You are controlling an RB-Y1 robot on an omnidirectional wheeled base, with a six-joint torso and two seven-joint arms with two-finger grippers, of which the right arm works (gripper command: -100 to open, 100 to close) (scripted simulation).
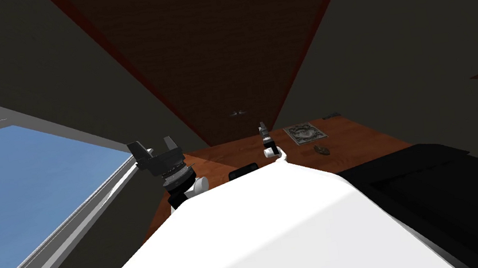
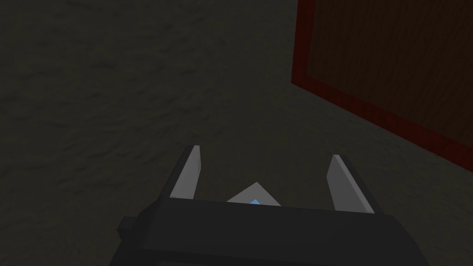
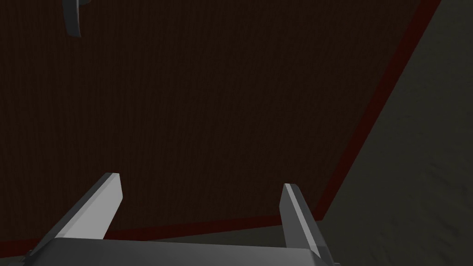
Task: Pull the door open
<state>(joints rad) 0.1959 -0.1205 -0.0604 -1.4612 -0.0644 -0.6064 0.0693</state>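
Two grippers noted, both with fingers standing apart and nothing between them. The left gripper (image 1: 154, 146) is raised beside the window (image 1: 19, 187), facing a dark wall (image 2: 138, 92) with a corner of the red door frame (image 2: 369, 113) beside it. The right gripper (image 3: 200, 180) faces the door (image 3: 208, 92) itself, near a corner of the panel, short of contact.

Location: the door is the dark brown panel in that red frame, straight ahead of us in the head view, beyond a wooden floor (image 1: 360, 142). Its handle (image 1: 238, 112) shows as a small pale grey fitting partway up the panel. In the right wrist view a curved grey piece of it sits well apart from the fingers, beyond their tips.

Handling, as judged: we expect a rigid, fairly heavy leaf, swinging on hinges in an arc. Which edge carries the hinges we cannot tell. The flat face offers no purchase, so the handle is the place to take hold. It looks smooth and slender, so thin blade fingers may slip. We would close across it squarely, near its root, and pull steadily.

Markings: no brand, label or legible writing found on door, frame or handle. A patterned mat (image 1: 306, 132) lies on the floor; no wording can be read on it
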